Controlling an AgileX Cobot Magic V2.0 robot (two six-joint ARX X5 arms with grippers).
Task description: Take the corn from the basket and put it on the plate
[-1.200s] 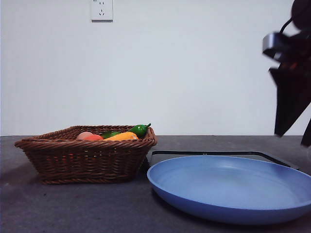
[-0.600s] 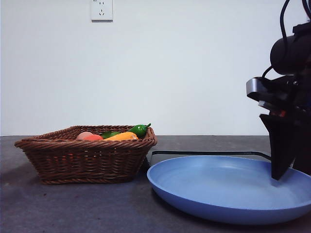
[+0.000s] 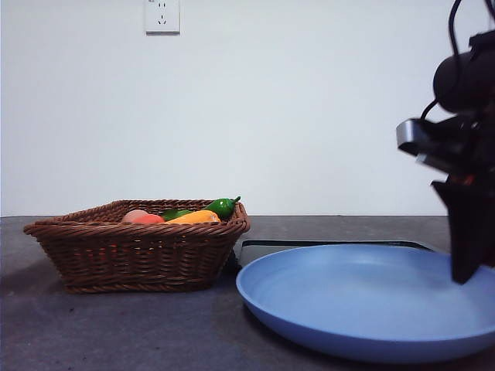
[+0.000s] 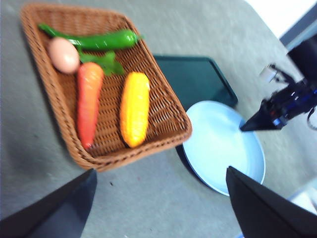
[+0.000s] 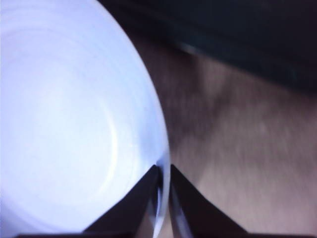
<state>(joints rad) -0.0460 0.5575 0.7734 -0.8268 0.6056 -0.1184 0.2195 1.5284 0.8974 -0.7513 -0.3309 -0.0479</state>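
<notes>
The orange-yellow corn point(image 4: 134, 109) lies in the brown wicker basket point(image 4: 143, 148), beside a carrot. In the front view only the top of the corn point(image 3: 193, 218) shows above the basket point(image 3: 131, 255) rim. My left gripper point(image 4: 161, 169) hovers high, short of the basket, open and holding nothing. The blue plate point(image 3: 348, 309) sits right of the basket. My right gripper point(image 3: 464, 278) is down at the plate's right rim. In the right wrist view its jaws point(image 5: 163, 171) are shut on the rim of the plate point(image 5: 64, 124).
The basket also holds a carrot point(image 4: 88, 106), a long green pepper point(image 4: 94, 40) and a pinkish egg point(image 4: 63, 54). A flat black tray point(image 4: 193, 79) lies behind the plate, partly under it. The table's far edge meets a white wall.
The right arm dropped from the upper right down to the plate's right rim, then slid a little to the right. The plate shifted slightly right with it.
</notes>
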